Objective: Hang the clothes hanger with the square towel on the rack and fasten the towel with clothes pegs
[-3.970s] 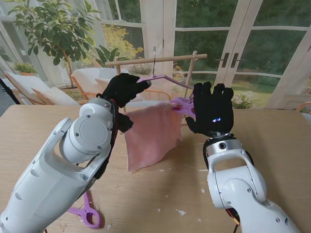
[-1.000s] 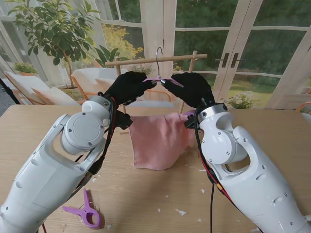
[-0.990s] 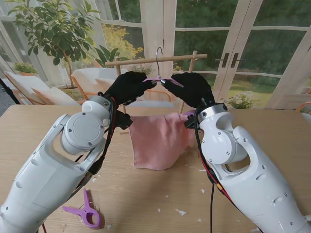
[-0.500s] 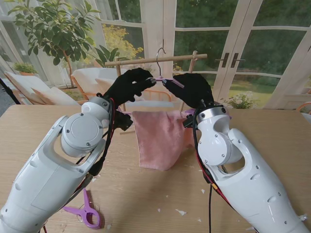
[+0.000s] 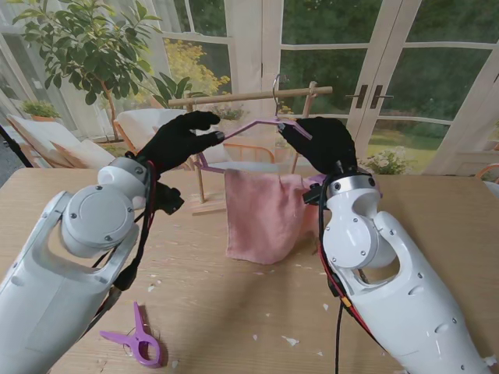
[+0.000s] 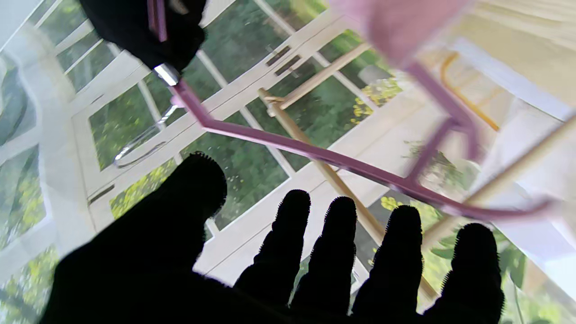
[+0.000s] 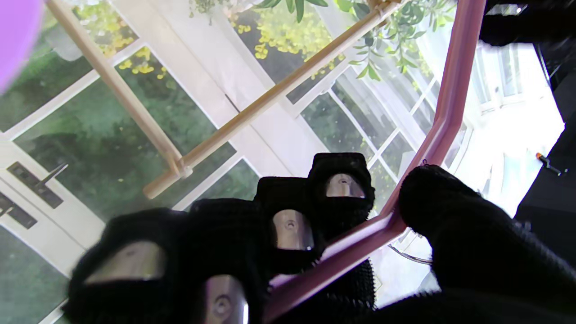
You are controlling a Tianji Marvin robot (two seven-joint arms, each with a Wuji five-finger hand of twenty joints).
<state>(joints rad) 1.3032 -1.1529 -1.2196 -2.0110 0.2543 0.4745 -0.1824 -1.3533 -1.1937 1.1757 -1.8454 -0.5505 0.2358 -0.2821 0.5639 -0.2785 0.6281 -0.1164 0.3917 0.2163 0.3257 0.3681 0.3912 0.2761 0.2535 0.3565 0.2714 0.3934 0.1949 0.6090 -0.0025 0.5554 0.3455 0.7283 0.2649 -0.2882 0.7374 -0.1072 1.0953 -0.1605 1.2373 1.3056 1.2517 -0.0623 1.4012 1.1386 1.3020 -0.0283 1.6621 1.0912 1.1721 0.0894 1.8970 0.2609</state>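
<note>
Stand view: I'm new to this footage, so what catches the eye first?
The pink towel draped on the purple hanger, held up mid-scene before the wooden rack. The right hand pinches the hanger; the left hand is open beside it. A purple peg lies on the table, near me on the left.

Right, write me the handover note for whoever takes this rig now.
Right hand: shut on the purple hanger near its hook.
Left hand: open, fingers spread beside the hanger's left end, not gripping.
Pink towel hangs over the hanger, lower edge near the table.
Hook sits up at the wooden rack; whether it has caught the bar is unclear.
One purple peg lies on the table, unused.
Left: confirm hang, release, peg the towel.
</note>
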